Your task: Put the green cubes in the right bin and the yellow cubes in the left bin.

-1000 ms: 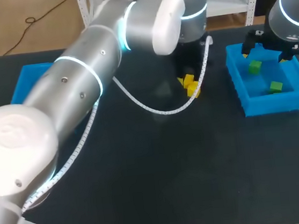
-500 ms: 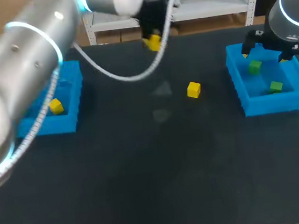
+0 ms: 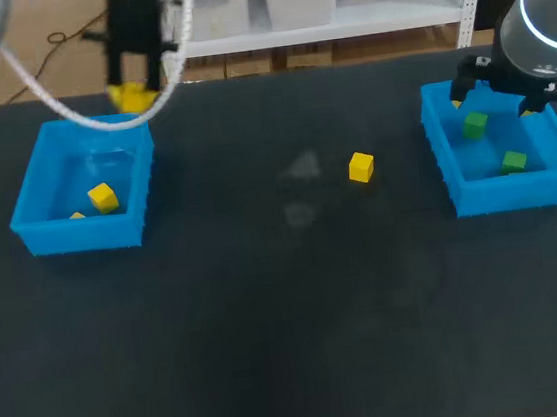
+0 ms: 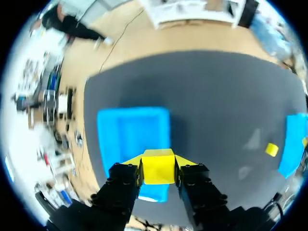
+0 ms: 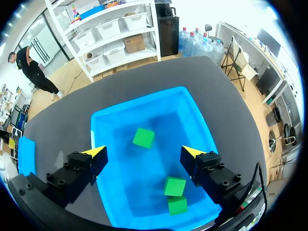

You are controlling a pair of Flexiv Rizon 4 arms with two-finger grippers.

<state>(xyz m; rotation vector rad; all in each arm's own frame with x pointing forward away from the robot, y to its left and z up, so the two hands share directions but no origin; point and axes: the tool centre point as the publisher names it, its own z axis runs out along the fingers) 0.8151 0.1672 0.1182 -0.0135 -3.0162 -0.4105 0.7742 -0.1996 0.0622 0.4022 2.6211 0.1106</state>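
Note:
My left gripper [image 3: 134, 92] hangs over the far edge of the blue left bin [image 3: 27, 212], shut on a yellow cube [image 3: 129, 101]. The left wrist view shows that cube [image 4: 158, 167] pinched between both fingers, with the left bin [image 4: 118, 130] below. Two yellow cubes [image 3: 103, 197] lie in this bin. Another yellow cube [image 3: 360, 167] sits on the black table, also visible as a yellow cube [image 4: 272, 149] far beside my left gripper. My right gripper [image 3: 493, 105] is open above the right bin [image 3: 442, 165]. Three green cubes [image 5: 143, 137] lie in that bin [image 5: 110, 120], under the right gripper [image 5: 144, 153].
The black table [image 3: 291, 318] stretches between the two bins, with only the single yellow cube near its middle. The left arm's white cable [image 3: 55, 98] hangs beside the left bin's far edge.
My left arm has swung from the table's middle to the left, carrying a yellow cube, and now is over the left bin's far edge. The right arm has stayed put.

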